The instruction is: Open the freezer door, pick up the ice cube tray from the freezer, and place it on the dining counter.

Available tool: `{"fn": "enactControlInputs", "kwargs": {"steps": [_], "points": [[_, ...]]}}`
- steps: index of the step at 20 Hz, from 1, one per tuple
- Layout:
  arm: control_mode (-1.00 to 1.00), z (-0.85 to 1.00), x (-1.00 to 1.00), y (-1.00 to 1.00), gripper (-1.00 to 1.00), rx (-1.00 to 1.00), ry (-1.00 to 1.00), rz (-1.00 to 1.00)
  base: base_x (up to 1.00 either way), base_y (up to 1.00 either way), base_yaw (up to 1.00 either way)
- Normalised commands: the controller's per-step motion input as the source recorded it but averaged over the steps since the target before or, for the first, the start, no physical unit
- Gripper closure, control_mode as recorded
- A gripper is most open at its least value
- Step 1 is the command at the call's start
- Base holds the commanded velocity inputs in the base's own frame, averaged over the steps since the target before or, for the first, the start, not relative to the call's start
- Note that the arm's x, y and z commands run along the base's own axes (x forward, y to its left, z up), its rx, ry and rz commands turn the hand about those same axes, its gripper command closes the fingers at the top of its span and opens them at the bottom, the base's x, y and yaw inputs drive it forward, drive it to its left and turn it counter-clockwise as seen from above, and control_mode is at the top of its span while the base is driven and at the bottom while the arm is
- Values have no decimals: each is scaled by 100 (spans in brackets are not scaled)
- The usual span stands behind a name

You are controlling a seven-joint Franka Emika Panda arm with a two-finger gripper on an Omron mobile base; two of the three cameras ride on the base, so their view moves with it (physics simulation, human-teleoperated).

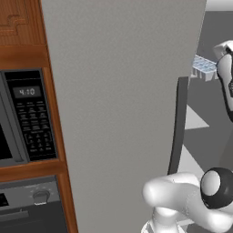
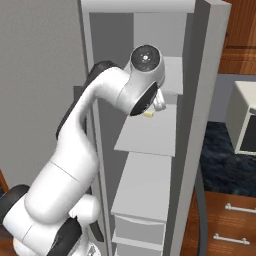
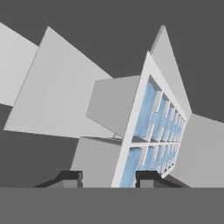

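The freezer door (image 1: 118,113) stands swung open, its dark bar handle (image 1: 179,127) on the right edge. Behind it the ice cube tray (image 1: 203,67), pale blue-white with small cells, sits tilted beside the arm's white hand. In the hand view my gripper (image 3: 109,178) is shut on the ice cube tray (image 3: 153,127). One finger is on its celled top face and the other against its grey underside. The freezer (image 2: 150,135) shows grey shelves, with the arm's wrist hiding the tray there. I cannot tell whether the tray rests on a shelf.
A black microwave (image 1: 27,118) and an oven (image 1: 32,205) sit in wood cabinetry left of the door. A small yellow item (image 2: 148,114) lies on a freezer shelf. A dark marbled counter (image 2: 222,155) over wood drawers, carrying a white appliance (image 2: 245,120), stands right of the freezer.
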Motion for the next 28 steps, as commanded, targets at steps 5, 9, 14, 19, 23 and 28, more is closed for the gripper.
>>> {"fn": "enactControlInputs", "kwargs": {"steps": [5, 9, 14, 19, 23, 28], "points": [[-100, 5, -100, 2, 100, -3, 0, -29, 0, 0, 0], [-100, 22, -100, -5, 100, 0, 0, -23, 0, 0, 0], [-100, 26, -100, 0, 100, 2, 0, -7, 0, 0, 0], [-100, -1, -100, 14, 100, 1, -1, 0, 0, 0, 0], [-100, -4, -76, 42, 100, 0, -1, 0, 0, 0, 0], [-100, -7, -34, 36, 100, 0, -1, 1, 0, 0, 0]]}}
